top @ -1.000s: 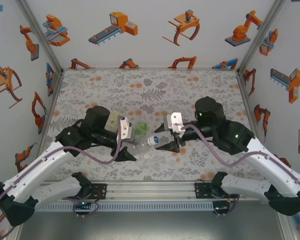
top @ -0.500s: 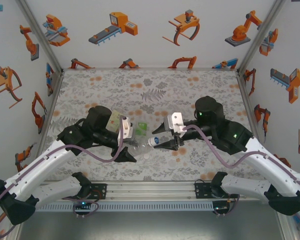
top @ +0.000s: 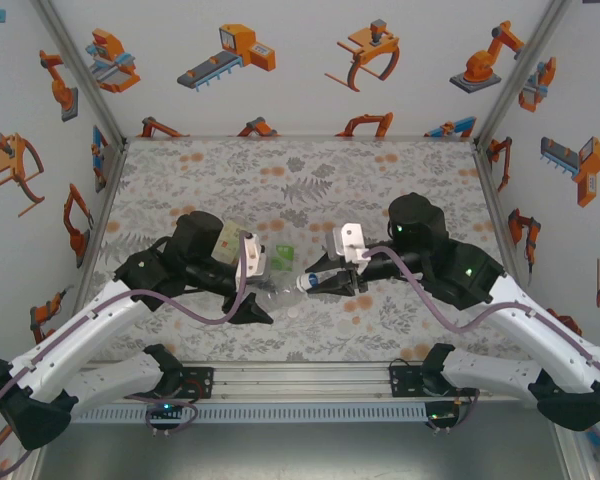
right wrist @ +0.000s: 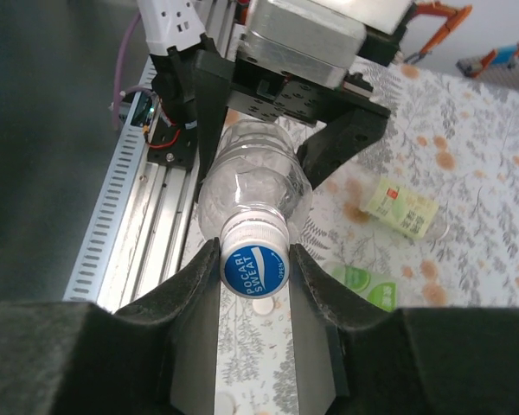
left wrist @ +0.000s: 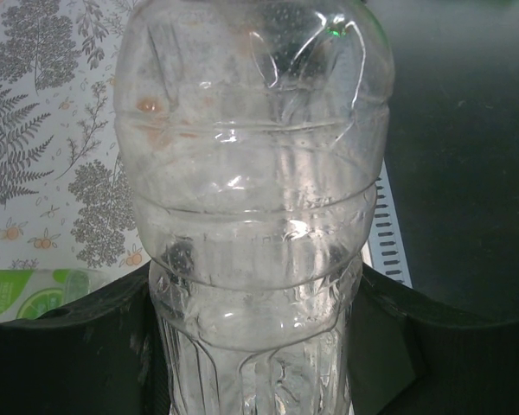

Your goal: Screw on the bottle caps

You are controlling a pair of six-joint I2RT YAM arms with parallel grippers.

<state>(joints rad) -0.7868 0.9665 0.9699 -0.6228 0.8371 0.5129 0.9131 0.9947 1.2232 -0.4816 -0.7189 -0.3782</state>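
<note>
Presently: right jaws, closed snugly on a blue-topped cap (right wrist: 254, 266), one inner face touching each side. The cap sits on the neck of a clear bottle (left wrist: 251, 173). Left jaws, clamped around that bottle's body, holding it tilted above the counter (top: 400, 190) by the middle of the near edge. Loose white cap (top: 293, 311), flat on the counter beneath the bottle. Green-labelled bottle (right wrist: 363, 285) and pale yellow-green bottle (right wrist: 404, 207), both lying on the counter just beyond, left of the middle.
</note>
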